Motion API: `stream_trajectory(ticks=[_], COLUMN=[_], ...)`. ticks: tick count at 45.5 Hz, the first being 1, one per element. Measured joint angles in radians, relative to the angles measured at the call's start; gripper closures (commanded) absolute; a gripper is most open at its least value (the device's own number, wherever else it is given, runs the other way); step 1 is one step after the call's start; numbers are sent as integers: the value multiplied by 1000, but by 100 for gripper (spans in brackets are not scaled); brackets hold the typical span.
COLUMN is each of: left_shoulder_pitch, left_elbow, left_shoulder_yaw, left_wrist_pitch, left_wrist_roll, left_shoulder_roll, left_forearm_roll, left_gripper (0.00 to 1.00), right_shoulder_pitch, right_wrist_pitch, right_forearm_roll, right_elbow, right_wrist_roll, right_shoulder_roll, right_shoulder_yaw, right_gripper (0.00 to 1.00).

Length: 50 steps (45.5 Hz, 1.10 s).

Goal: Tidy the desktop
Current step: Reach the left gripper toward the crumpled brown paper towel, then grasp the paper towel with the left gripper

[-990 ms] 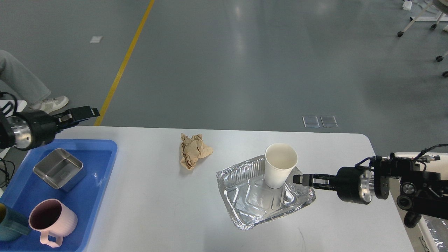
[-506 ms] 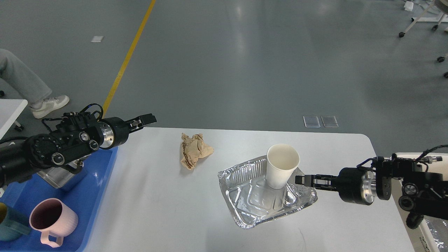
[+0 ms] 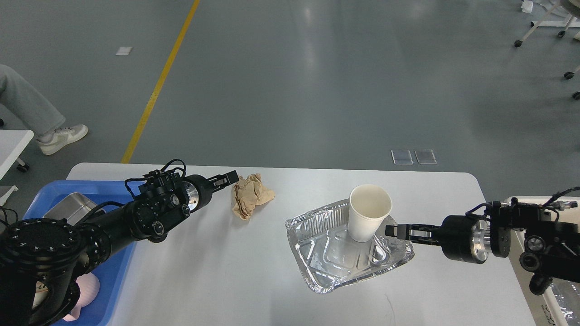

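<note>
Matte white desktop (image 3: 217,271): left tool (image 3: 232,175) (state unclear) beside crumpled brown paper (image 3: 250,195); right tool (image 3: 392,230) grips foil tray (image 3: 335,258).

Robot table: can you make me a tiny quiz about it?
1. True or false: the cup stands in the foil tray.
2. Which hand is nearest the crumpled paper?
3. What colour is the bin at the desktop's left end?

Key:
1. True.
2. The left hand.
3. Blue.
</note>
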Motion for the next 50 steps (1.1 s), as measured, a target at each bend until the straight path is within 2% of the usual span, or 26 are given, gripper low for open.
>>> stream_trajectory(ticks=[6, 11, 16, 21, 27, 35, 40, 46, 50], left_shoulder_pitch=[6, 7, 8, 8, 8, 3, 2, 2, 3], left_elbow=[0, -1, -1, 0, 0, -1, -2, -8, -9], left_shoulder_yaw=[46, 100, 126, 132, 129, 122, 118, 118, 118], left_wrist_pitch=[-13, -31, -47, -53, -76, -94, -97, -133, -153], left_wrist_roll=[-5, -31, -58, -63, -63, -69, -87, -136, -154], left_shoulder_roll=[-14, -37, -48, -50, -50, -52, -44, -36, -33], left_forearm_roll=[3, 3, 3, 3, 1, 1, -5, -10, -13], left_gripper=[27, 33, 45, 61, 75, 85, 99, 100, 100], right_shoulder_pitch=[0, 0, 0, 0, 0, 0, 0, 0, -2], right_wrist_pitch=[0, 0, 0, 0, 0, 0, 0, 0, 0], right_forearm_roll=[0, 0, 0, 0, 0, 0, 0, 0, 0], right_elbow=[0, 0, 0, 0, 0, 0, 0, 0, 0], right_wrist_roll=[0, 0, 0, 0, 0, 0, 0, 0, 0], right_shoulder_roll=[-1, -1, -1, -1, -2, -3, -3, -4, -7], right_shoulder_yaw=[0, 1, 1, 1, 1, 0, 0, 0, 0], right_gripper=[100, 100, 100, 100, 100, 100, 100, 100, 100])
